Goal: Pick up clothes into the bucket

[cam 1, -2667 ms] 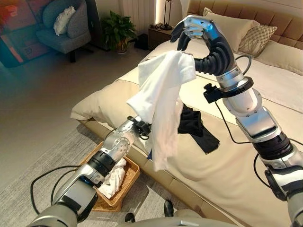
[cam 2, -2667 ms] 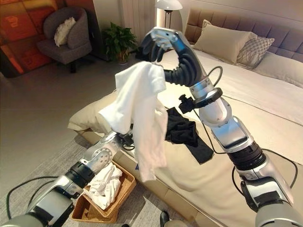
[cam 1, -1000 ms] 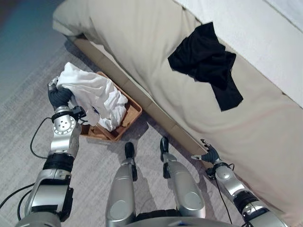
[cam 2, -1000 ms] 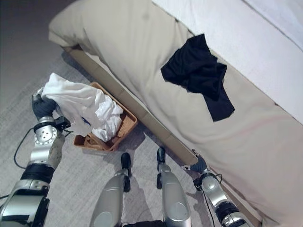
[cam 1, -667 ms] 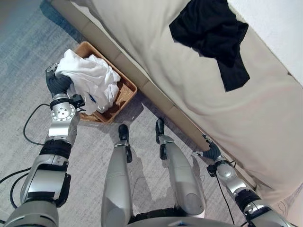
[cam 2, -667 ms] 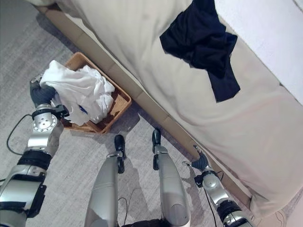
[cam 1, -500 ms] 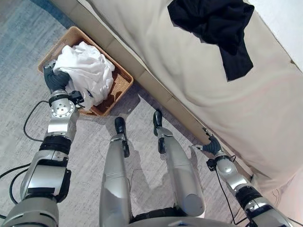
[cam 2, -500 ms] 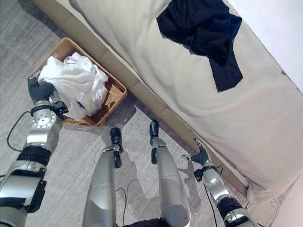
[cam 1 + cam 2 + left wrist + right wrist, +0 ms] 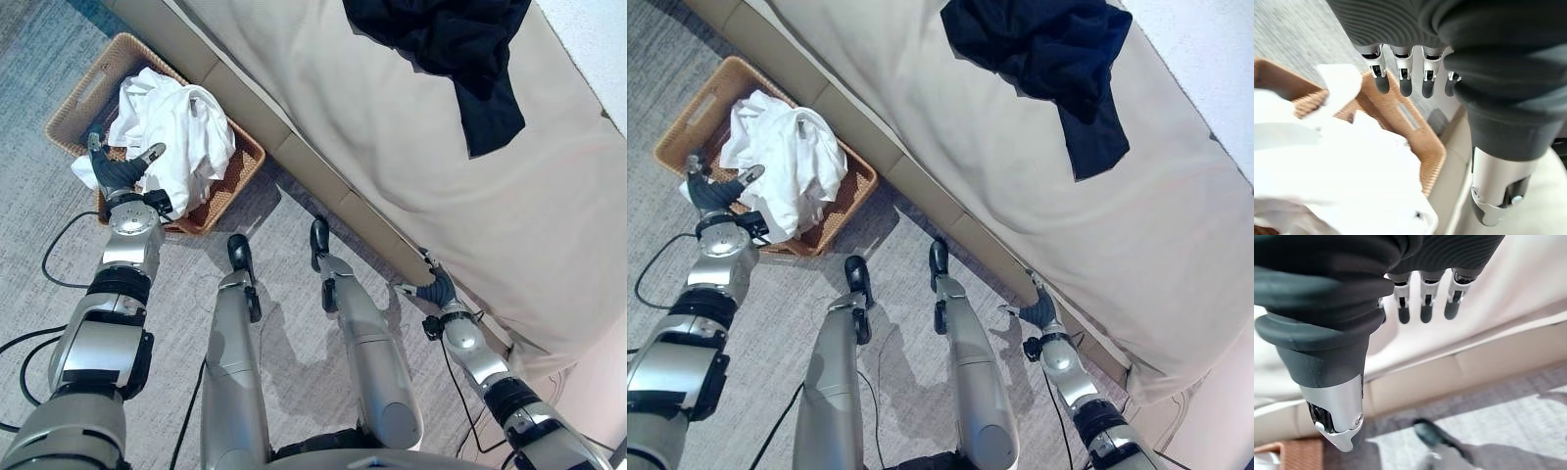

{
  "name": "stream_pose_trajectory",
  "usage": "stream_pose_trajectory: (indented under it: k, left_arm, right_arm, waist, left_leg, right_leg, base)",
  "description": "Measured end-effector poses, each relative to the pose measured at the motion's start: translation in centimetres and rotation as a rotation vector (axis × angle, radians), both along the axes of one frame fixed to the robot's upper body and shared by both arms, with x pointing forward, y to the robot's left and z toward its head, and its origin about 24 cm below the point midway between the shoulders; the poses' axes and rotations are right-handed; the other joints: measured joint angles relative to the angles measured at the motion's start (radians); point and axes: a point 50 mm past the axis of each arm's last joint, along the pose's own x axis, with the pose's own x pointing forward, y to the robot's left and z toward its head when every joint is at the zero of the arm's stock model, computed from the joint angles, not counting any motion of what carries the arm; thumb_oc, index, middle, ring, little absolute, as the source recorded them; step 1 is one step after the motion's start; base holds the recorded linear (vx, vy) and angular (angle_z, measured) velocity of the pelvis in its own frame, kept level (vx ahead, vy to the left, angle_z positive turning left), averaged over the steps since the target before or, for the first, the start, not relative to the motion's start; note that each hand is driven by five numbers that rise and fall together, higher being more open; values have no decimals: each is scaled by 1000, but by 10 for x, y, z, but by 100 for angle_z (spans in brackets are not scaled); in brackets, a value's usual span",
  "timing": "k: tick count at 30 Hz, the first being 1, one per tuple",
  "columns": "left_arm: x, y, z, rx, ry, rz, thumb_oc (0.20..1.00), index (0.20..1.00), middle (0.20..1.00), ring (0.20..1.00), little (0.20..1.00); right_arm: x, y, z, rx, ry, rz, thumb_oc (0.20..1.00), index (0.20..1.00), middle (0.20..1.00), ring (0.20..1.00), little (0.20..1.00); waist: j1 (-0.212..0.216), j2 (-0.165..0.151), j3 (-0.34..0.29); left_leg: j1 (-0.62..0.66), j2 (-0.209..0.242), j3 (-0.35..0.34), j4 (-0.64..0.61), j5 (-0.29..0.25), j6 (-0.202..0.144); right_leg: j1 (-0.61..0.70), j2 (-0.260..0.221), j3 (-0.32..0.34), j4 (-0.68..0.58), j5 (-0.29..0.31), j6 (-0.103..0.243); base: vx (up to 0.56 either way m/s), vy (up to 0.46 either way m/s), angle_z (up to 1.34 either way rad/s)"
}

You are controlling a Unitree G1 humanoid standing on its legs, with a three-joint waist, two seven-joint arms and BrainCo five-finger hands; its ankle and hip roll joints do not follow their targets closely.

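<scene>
The white clothes (image 9: 171,122) lie heaped in the woven basket (image 9: 73,93) on the floor, just under the left hand (image 9: 120,171), whose fingers are spread and hold nothing. The right hand (image 9: 436,290) hangs relaxed and empty beside the bed (image 9: 392,166), where a black garment (image 9: 460,49) lies.

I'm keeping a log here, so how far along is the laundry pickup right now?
Done: the white clothes lie piled in the wicker basket on the floor. In hand: nothing; the left hand hangs open over the basket, and the right hand is open, low beside the bed. Left: the black garment on the bed.
</scene>
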Motion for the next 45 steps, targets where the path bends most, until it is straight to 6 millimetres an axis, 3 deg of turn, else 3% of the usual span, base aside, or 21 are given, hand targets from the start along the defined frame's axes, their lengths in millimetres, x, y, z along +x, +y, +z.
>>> stream_pose_trajectory:
  k: [8,12,17,22,25,26,30,33,36,40,45]
  left_arm:
    - [-23,4,-49,-52,99,47,1000,1000,1000,1000,1000]
    - [-49,-21,-92,75,198,-20,1000,1000,1000,1000,1000]
    - [-80,-54,-153,105,389,-114,1000,1000,1000,1000,1000]
    - [-108,-82,-189,193,527,-292,1000,1000,1000,1000,1000]
    - [-113,-94,-197,196,551,-358,1000,1000,1000,1000,1000]
    - [-114,-103,-200,188,552,-399,1000,1000,1000,1000,1000]
    - [-121,-117,-211,234,605,-510,1000,1000,1000,1000,1000]
    - [-126,-133,-216,273,629,-614,1000,1000,1000,1000,1000]
    - [-130,-158,-218,299,617,-735,1000,1000,1000,1000,1000]
    - [-129,-173,-213,190,558,-738,1000,1000,1000,1000,1000]
    - [-129,-177,-210,117,531,-729,1000,1000,1000,1000,1000]
  right_arm:
    - [11,9,32,40,-147,8,1000,1000,1000,1000,1000]
    - [21,6,80,37,-383,-50,1000,1000,1000,1000,1000]
    - [32,-11,135,-2,-637,-168,1000,1000,1000,1000,1000]
    - [33,-26,149,-78,-726,-276,1000,1000,1000,1000,1000]
    - [38,-35,151,-97,-725,-340,1000,1000,1000,1000,1000]
    - [43,-45,152,-150,-705,-373,1000,1000,1000,1000,1000]
    - [62,-73,166,-245,-660,-516,1000,1000,1000,1000,1000]
    - [72,-88,188,-328,-672,-568,1000,1000,1000,1000,1000]
    - [77,-115,216,-401,-655,-671,1000,1000,1000,1000,1000]
    - [74,-144,224,-423,-568,-774,1000,1000,1000,1000,1000]
    - [72,-155,238,-460,-543,-823,1000,1000,1000,1000,1000]
  waist:
    - [17,1,1]
    - [57,6,4]
    - [125,22,8]
    - [174,93,10]
    - [187,144,9]
    - [191,175,10]
    - [197,220,10]
    - [196,238,10]
    - [197,254,10]
    - [223,279,7]
    - [220,315,4]
  left_leg:
    - [118,-3,18,-93,8,-1]
    - [192,-15,19,-172,42,-12]
    - [310,-28,-2,-299,95,-36]
    - [424,-44,-53,-412,145,-44]
    - [458,-50,-84,-462,172,-47]
    - [469,-53,-99,-485,184,-48]
    - [487,-54,-124,-524,208,-52]
    - [490,-57,-125,-538,224,-54]
    - [479,-67,-126,-542,230,-53]
    - [455,-71,-131,-545,234,-53]
    - [387,-72,-141,-546,249,-57]
  right_leg:
    - [87,-3,7,-46,-3,-3]
    - [132,-12,5,-68,-6,-8]
    - [213,-26,-23,-82,-28,-22]
    - [298,-46,-80,-77,-64,-23]
    - [324,-57,-108,-78,-75,-22]
    - [333,-61,-125,-76,-80,-20]
    - [334,-67,-147,-52,-99,-23]
    - [316,-73,-146,-27,-112,-28]
    - [272,-91,-141,39,-145,-34]
    - [217,-103,-140,106,-177,-45]
    - [115,-107,-134,173,-202,-61]
  base:
    - [9,-21,-3]
    - [34,-52,7]
    - [64,-75,21]
    - [58,-87,35]
    - [40,-103,31]
    - [43,-101,28]
    - [23,-67,21]
    - [19,-49,4]
    - [-2,-55,6]
    - [-2,-59,8]
    - [5,-54,3]
